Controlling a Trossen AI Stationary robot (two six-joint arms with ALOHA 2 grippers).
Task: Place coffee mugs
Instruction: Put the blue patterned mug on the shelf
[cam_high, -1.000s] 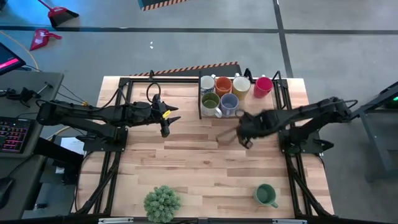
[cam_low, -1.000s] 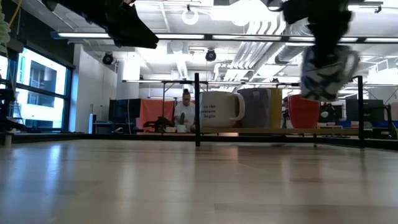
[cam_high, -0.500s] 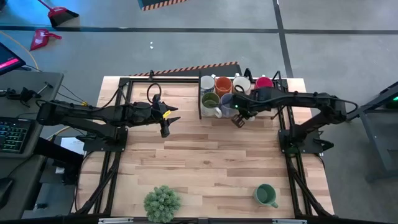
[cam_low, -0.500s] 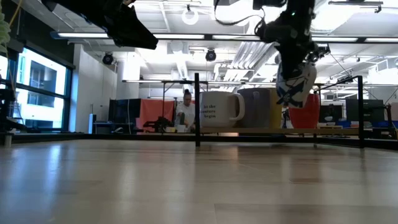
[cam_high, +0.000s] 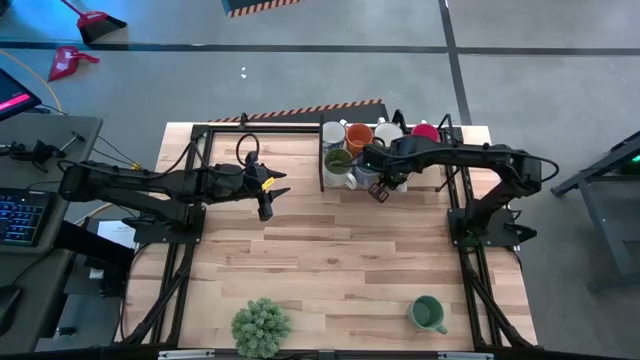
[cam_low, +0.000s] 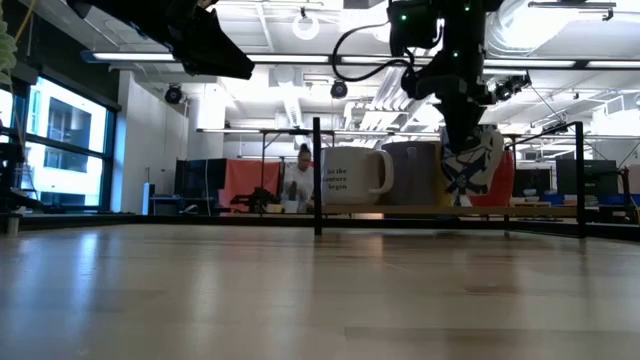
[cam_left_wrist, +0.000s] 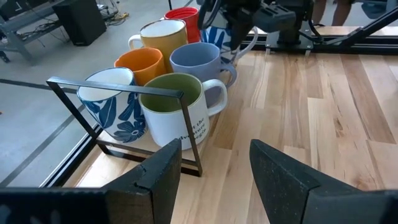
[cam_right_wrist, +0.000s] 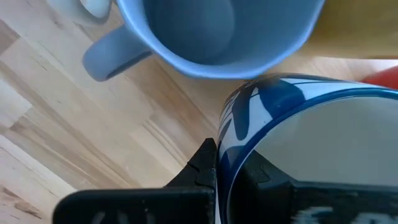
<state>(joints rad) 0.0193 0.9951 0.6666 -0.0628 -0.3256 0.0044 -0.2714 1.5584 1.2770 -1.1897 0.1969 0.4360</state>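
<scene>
Several coffee mugs (cam_high: 378, 140) stand close together inside a black wire frame (cam_high: 322, 150) at the table's far edge: white with blue flowers (cam_left_wrist: 115, 102), orange (cam_left_wrist: 140, 65), olive-lined white (cam_left_wrist: 177, 106), blue-grey (cam_left_wrist: 199, 62), cream (cam_left_wrist: 165, 37), red (cam_left_wrist: 183, 15). My right gripper (cam_high: 381, 188) hangs at the frame's near side, shut on a white mug with blue pattern (cam_low: 478, 160). A dark green mug (cam_high: 428, 313) stands alone near the front right. My left gripper (cam_high: 266, 203) waits open, left of the frame. My right gripper holds the blue-patterned mug by its rim (cam_right_wrist: 225, 146), the wall pinched between one finger outside (cam_right_wrist: 204, 163) and one inside. The fingers come from above, pointing steeply down. The mug hangs tilted below them, clear of the table, right beside the blue-grey mug (cam_right_wrist: 205, 31).
A bushy potted plant (cam_high: 260, 326) stands at the near edge, left of centre. Black rails (cam_high: 190, 180) run along the table's left and right sides. Bare wood (cam_high: 330, 260) lies between the frame and the plant.
My right gripper has swung from the table's middle toward the far edge and the mug frame, sinking a little and rolling its wrist, still shut on the blue-patterned mug, which has stayed clear of the table. It has slowed over the last half second.
</scene>
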